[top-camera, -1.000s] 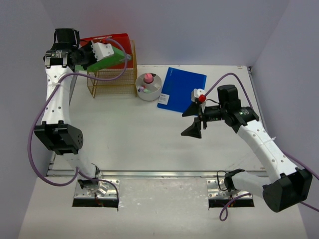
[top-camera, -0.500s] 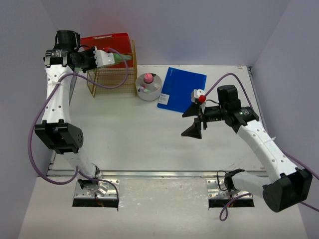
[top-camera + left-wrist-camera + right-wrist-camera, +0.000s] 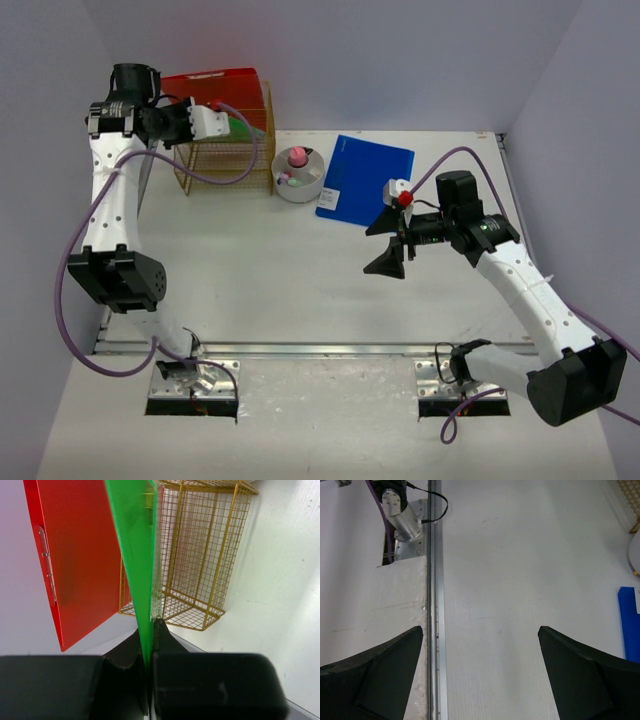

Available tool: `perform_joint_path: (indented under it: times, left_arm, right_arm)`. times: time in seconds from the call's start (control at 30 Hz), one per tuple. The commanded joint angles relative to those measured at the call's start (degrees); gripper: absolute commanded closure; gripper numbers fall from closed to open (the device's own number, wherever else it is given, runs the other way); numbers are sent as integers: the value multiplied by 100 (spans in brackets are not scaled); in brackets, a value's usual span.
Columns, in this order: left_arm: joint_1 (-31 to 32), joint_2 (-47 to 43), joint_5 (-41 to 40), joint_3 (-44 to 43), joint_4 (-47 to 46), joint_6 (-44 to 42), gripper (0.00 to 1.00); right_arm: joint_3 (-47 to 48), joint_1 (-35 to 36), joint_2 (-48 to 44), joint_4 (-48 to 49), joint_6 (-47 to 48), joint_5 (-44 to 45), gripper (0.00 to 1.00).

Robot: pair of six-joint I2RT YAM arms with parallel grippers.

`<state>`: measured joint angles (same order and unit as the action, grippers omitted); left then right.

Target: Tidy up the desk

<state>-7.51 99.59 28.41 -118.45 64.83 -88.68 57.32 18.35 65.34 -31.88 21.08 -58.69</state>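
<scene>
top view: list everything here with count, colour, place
desk: one, white, under everything
metal rail: one, silver, near edge
wire rack: one, gold, far left
red folder: one, red, upright at rack's far side
green folder: one, green, over rack, in left claw
round tray: one, white, right of rack
ball: one, pink, in tray
blue folder: one, blue, flat, right of tray
left claw: one, black, shut on green folder
right claw: one, black, open, over desk

No lettering can be read anywhere on the desk (image 3: 300,285). A white label (image 3: 331,197) at the near-left corner of the blue folder (image 3: 370,175) is too small to make out.
</scene>
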Motion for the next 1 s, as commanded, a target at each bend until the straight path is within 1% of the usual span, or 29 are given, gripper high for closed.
perform_joint_path:
  times: [0.0,0.23,0.5,0.63,0.77,0.83,0.87,0.93,0.97]
  left_arm:
    - [-49,-404,61,-124,21,-168,100]
    - [-49,-384,18,-177,-56,-231,100]
    - [-40,301,-135,-573,20,-324,100]
    - [-36,585,-7,-897,69,-480,100]
    - [24,1099,80,-1626,210,-697,100]
    - [58,1190,42,-1771,-37,-676,100]
    - [74,1184,39,-1763,-240,-537,97]
    - [92,1117,141,-1650,-662,-183,89]
    - [92,998,199,-1482,-966,30,77]
  right_arm:
    - [78,-33,-13,69,36,-54,1]
    - [86,-33,39,100,3,-106,1]
    - [130,-33,110,111,-34,-116,1]
    - [164,-33,125,11,42,-90,1]
    - [238,-33,176,-53,40,-90,1]
    - [251,-33,202,-48,23,-103,1]
    - [256,-33,210,-50,13,-110,1]
    - [270,-33,232,-64,-7,-124,1]
    - [274,-33,230,-76,-7,-119,1]
